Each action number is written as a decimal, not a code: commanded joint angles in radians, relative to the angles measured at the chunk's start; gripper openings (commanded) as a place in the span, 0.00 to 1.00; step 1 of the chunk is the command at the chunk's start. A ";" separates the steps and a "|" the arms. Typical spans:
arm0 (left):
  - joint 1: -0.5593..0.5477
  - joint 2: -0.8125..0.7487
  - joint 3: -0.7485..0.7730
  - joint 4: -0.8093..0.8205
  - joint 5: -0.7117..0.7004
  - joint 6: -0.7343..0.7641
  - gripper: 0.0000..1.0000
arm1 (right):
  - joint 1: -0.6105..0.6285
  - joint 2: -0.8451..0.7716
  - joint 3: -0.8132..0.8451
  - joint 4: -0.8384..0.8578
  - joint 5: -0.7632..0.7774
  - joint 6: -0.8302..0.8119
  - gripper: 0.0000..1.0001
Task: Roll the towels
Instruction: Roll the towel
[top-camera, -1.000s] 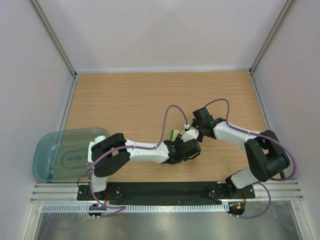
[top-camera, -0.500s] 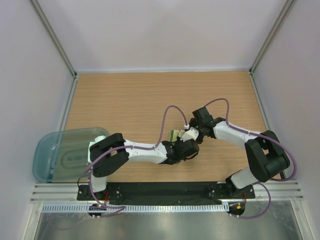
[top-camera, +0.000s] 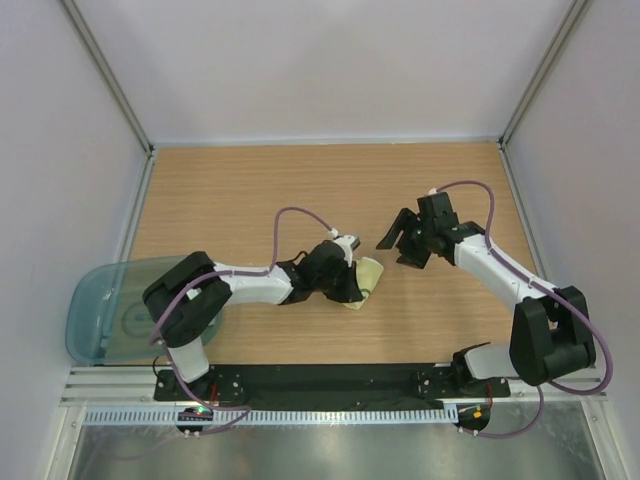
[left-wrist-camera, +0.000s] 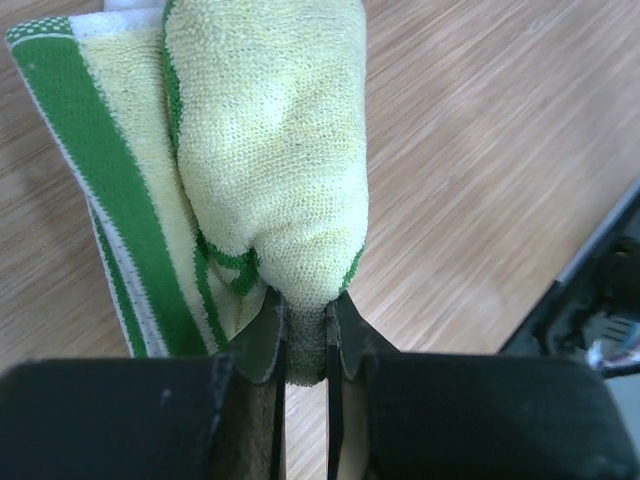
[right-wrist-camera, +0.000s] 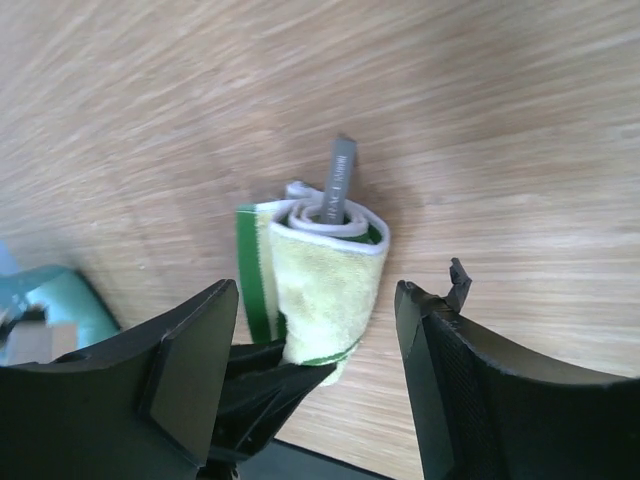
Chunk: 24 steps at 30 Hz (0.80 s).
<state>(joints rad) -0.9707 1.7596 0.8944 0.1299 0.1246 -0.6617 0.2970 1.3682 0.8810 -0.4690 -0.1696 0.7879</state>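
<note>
A single towel (top-camera: 367, 282) shows, cream-yellow terry with green stripes, rolled up and lying on the wooden table (top-camera: 250, 190) near the middle. My left gripper (top-camera: 350, 285) is shut on the near end of the roll (left-wrist-camera: 270, 140), pinching the cloth between its fingertips (left-wrist-camera: 262, 335). My right gripper (top-camera: 398, 250) stands open, up and to the right of the roll and apart from it. The right wrist view has the roll (right-wrist-camera: 325, 285) beyond the spread fingers (right-wrist-camera: 190, 350), a grey tag (right-wrist-camera: 340, 180) sticking out of its far end.
A translucent teal-grey plastic bin (top-camera: 105, 310) sits at the table's left front corner, partly under the left arm's base. White walls and metal posts close the table in at the back and sides. A black rail (top-camera: 330, 380) runs along the front edge.
The right gripper has opened and drawn back up and to the right. The left gripper has closed on the roll's end.
</note>
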 joint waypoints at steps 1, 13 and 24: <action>0.043 0.061 -0.077 -0.041 0.223 -0.119 0.00 | -0.010 -0.066 -0.040 0.082 -0.096 -0.019 0.71; 0.237 0.144 -0.172 0.095 0.441 -0.346 0.00 | -0.009 -0.120 -0.471 0.693 -0.341 0.122 0.71; 0.288 0.199 -0.181 0.154 0.526 -0.385 0.00 | -0.010 0.000 -0.534 0.978 -0.311 0.160 0.69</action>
<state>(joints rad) -0.6910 1.8965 0.7681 0.4641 0.6830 -1.0523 0.2901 1.3468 0.3378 0.3798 -0.4866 0.9413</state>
